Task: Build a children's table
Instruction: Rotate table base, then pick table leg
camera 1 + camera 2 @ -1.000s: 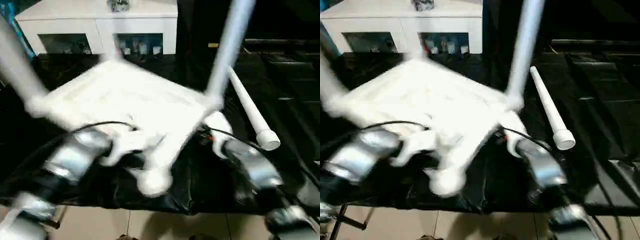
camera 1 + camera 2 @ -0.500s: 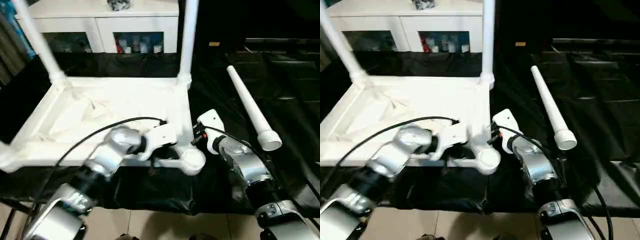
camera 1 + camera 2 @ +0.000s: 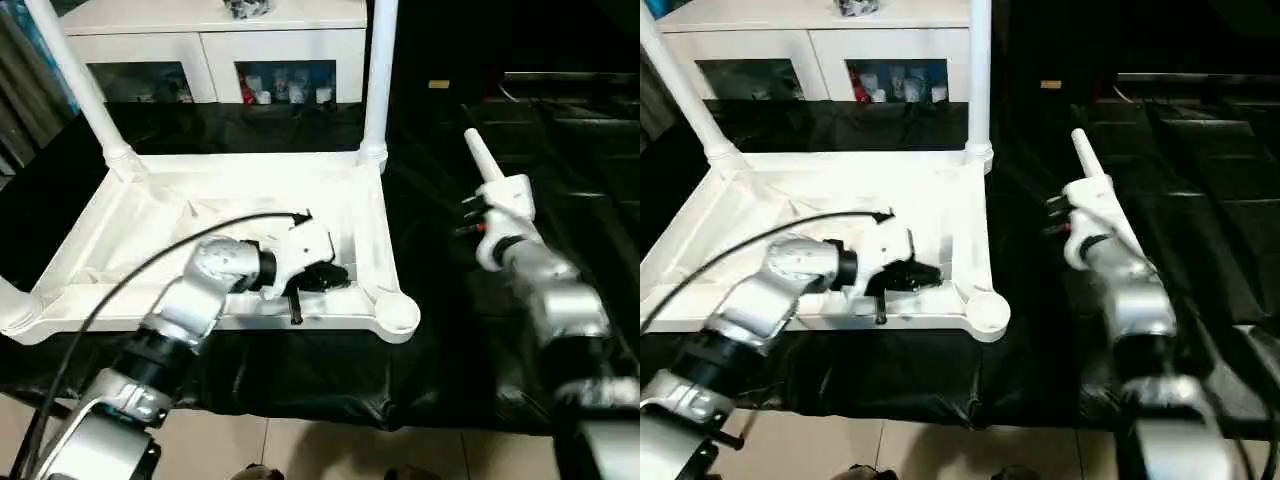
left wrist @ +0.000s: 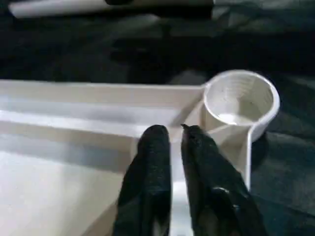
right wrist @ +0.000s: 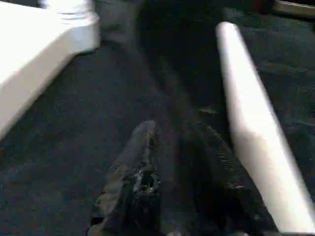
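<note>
While the white plastic tabletop (image 3: 230,225) lies ribbed-side up, the left gripper (image 4: 174,135) is over it; right gripper (image 5: 179,135) slightly parted.

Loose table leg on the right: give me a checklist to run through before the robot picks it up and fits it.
1. Near right corner socket empty and facing up: ok.
2. Loose leg lying free on the black cloth: ok.
3. Right pincer open: not ok, it is only starting to open.
4. Leg between the right pincer's fingers: not ok, it lies beside them.
5. Two far legs upright in their sockets: ok.
6. Left pincer gripping the tabletop rim by the empty socket: cannot tell.
</note>
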You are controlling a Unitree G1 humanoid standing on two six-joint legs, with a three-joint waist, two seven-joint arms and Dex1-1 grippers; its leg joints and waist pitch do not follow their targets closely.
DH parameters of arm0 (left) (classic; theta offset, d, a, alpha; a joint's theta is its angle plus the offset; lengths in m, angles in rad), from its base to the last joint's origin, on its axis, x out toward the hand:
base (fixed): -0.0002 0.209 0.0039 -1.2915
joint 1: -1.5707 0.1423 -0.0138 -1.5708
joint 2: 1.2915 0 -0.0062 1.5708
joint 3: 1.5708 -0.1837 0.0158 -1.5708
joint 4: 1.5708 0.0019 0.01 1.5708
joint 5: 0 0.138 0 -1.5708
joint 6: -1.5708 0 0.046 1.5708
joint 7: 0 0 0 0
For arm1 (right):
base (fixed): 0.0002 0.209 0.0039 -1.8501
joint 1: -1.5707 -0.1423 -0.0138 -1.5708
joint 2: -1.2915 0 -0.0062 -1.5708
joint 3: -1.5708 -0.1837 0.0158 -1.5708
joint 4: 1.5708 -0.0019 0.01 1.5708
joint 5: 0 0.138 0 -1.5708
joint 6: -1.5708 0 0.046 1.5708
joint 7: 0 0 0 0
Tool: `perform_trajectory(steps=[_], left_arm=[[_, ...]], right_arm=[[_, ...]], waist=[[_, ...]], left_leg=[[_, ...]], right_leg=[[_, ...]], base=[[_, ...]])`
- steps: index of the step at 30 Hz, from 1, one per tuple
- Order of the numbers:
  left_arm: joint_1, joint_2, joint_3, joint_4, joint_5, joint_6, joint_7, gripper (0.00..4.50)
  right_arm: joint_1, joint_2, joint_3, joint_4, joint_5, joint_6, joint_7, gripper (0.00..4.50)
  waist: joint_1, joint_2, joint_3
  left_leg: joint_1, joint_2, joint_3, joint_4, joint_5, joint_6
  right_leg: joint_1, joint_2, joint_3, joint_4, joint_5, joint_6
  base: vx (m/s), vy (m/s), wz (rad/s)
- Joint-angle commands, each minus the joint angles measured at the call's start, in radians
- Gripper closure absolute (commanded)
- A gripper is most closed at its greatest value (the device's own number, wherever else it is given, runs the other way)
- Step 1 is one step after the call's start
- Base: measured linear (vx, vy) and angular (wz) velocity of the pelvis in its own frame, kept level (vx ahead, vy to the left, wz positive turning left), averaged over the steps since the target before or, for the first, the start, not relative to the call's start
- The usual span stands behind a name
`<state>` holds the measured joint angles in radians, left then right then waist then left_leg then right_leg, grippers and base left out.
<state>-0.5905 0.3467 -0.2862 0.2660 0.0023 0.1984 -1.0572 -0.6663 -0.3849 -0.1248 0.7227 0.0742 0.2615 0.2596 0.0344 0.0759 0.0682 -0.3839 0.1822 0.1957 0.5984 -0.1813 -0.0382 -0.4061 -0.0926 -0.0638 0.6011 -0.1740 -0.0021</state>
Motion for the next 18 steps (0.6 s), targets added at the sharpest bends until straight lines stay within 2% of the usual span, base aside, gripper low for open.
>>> perform_trajectory(steps=[1, 2, 4, 7, 9, 14, 18], left_arm=[[0.011, 0.019, 0.013, -0.033, -0.005, 0.015, -0.004, 3.63], [0.022, 0.036, 0.015, -0.068, -0.002, 0.038, -0.011, 3.54], [0.029, 0.042, 0.018, -0.087, -0.006, 0.048, -0.015, 3.29], [0.047, 0.049, 0.024, -0.132, -0.025, 0.074, -0.022, 3.09], [0.054, 0.055, 0.024, -0.146, -0.029, 0.08, -0.026, 2.88], [0.078, 0.075, 0.013, -0.191, -0.054, 0.113, -0.039, 2.5], [0.082, 0.081, 0.011, -0.21, -0.053, 0.131, -0.036, 2.18]], right_arm=[[-0.025, -0.01, -0.017, 0.045, 0.004, 0.021, -0.021, 3.15], [-0.048, -0.029, -0.027, 0.103, -0.015, 0.032, -0.041, 3.06], [-0.058, -0.04, -0.028, 0.132, -0.024, 0.028, -0.049, 2.82], [-0.078, -0.066, -0.024, 0.195, -0.04, 0.013, -0.074, 2.61], [-0.084, -0.074, -0.023, 0.214, -0.042, 0.009, -0.082, 2.44], [-0.123, -0.113, -0.028, 0.324, -0.051, -0.037, -0.098, 2.07], [-0.142, -0.127, -0.033, 0.364, -0.056, -0.057, -0.088, 1.67]], waist=[[0.003, -0.017, -0.06], [0.003, -0.017, -0.06], [0.003, -0.015, -0.061], [0.002, -0.018, -0.053], [0.004, -0.012, -0.049], [0.002, -0.015, -0.04], [0.001, -0.017, -0.037]], left_leg=[[0.015, 0.033, -0.016, -0.067, -0.203, 0.05], [0.015, 0.034, -0.017, -0.068, -0.189, 0.054], [0.014, 0.034, -0.016, -0.065, -0.174, 0.058], [0.012, 0.032, -0.014, -0.066, -0.179, 0.064], [0.013, 0.033, -0.014, -0.067, -0.189, 0.065], [0.016, 0.034, -0.013, -0.071, -0.234, 0.049], [0.014, 0.036, -0.014, -0.072, -0.232, 0.049]], right_leg=[[0.051, -0.046, 0.035, -0.067, -0.184, -0.275], [0.05, -0.046, 0.035, -0.066, -0.174, -0.275], [0.051, -0.046, 0.035, -0.063, -0.159, -0.283], [0.05, -0.044, 0.033, -0.065, -0.171, -0.283], [0.046, -0.045, 0.033, -0.067, -0.19, -0.282], [0.042, -0.043, 0.033, -0.072, -0.234, -0.278], [0.042, -0.045, 0.033, -0.069, -0.231, -0.283]], base=[[0.0, 0.0, 0.0], [0.0, 0.0, 0.0], [0.0, 0.0, 0.0], [0.0, 0.0, 0.0], [0.0, 0.0, 0.0], [0.0, 0.0, 0.0], [0.0, 0.0, 0.0]])
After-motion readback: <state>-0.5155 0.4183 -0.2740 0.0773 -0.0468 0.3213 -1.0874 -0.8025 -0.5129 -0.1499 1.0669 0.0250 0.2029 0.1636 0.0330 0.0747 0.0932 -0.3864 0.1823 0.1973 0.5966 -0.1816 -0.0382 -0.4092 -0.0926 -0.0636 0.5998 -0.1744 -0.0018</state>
